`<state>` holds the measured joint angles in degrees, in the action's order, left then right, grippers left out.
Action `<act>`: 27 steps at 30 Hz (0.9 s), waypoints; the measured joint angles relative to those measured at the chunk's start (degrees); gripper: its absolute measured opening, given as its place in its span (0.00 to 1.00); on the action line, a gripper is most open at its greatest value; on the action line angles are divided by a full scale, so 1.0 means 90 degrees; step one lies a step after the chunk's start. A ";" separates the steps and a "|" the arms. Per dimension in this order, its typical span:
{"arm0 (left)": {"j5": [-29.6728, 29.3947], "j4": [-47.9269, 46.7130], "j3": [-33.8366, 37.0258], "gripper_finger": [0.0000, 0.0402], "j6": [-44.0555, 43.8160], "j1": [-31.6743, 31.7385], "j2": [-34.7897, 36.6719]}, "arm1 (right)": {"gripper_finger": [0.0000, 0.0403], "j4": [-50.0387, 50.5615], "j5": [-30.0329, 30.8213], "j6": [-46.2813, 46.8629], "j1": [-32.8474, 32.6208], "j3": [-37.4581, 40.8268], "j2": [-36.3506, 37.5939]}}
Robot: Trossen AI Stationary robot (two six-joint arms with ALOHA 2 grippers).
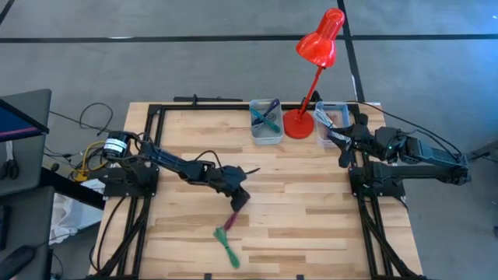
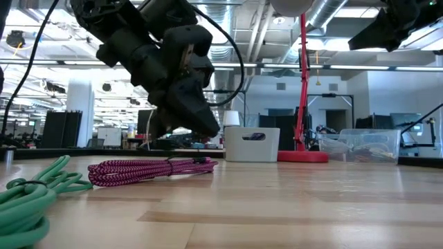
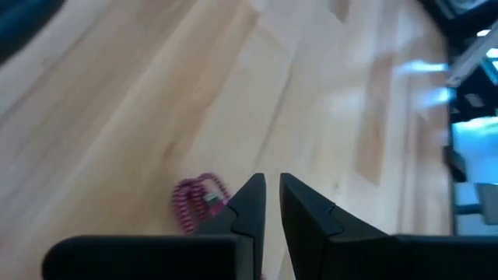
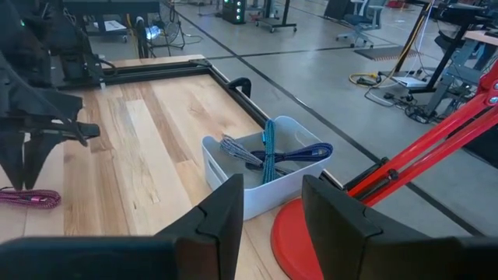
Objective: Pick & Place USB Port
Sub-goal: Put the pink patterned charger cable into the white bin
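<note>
A pink braided USB cable (image 1: 231,221) lies bundled on the wooden table, its length flat on the boards (image 2: 149,170). My left gripper (image 1: 241,201) hangs just above the cable's far end (image 2: 204,130), tilted down. Its fingers (image 3: 272,194) stand a narrow gap apart with nothing between them, and the pink cable (image 3: 193,204) shows beside one finger. A green cable (image 1: 227,245) lies nearer the front edge. My right gripper (image 1: 342,154) waits raised at the back right, open (image 4: 271,198) and empty.
A white bin (image 1: 266,123) holding blue and grey cables (image 4: 268,152) stands at the back middle. Right of it are the red lamp's base (image 1: 298,124) and a clear bin (image 1: 331,120). A black frame (image 1: 156,109) borders the table.
</note>
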<state>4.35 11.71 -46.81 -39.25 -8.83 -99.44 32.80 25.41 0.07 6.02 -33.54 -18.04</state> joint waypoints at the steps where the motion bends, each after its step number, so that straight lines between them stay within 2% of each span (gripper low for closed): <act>1: 0.0027 0.0054 -0.0002 0.10 -0.0001 0.0002 0.0000 | 0.31 0.0000 0.0000 0.0001 0.0000 0.0000 0.0000; 11: 0.0037 0.0723 -0.0005 0.10 -0.0220 0.0031 0.0005 | 0.31 0.0000 -0.0002 -0.0001 0.0000 0.0005 0.0000; 16: -0.0023 0.0702 -0.0007 0.10 -0.0808 0.0015 0.0010 | 0.31 0.0000 -0.0002 0.0001 0.0001 0.0007 0.0000; 21: -0.0214 0.0656 -0.0007 0.08 -0.0959 -0.0165 0.0010 | 0.31 0.0003 -0.0005 0.0017 0.0000 0.0007 0.0000; 24: -0.0476 0.0181 -0.0082 0.02 -0.1028 -0.0240 0.0010 | 0.31 0.0019 -0.0007 0.0159 0.0000 0.0007 0.0000; 27: -0.0672 -0.0574 -0.0420 0.01 -0.1030 -0.0296 0.0010 | 0.31 0.0024 -0.0007 0.0166 0.0000 0.0007 0.0000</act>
<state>-1.69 6.54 -50.58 -48.52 -11.50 -99.35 33.01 25.34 1.56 6.02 -33.47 -18.04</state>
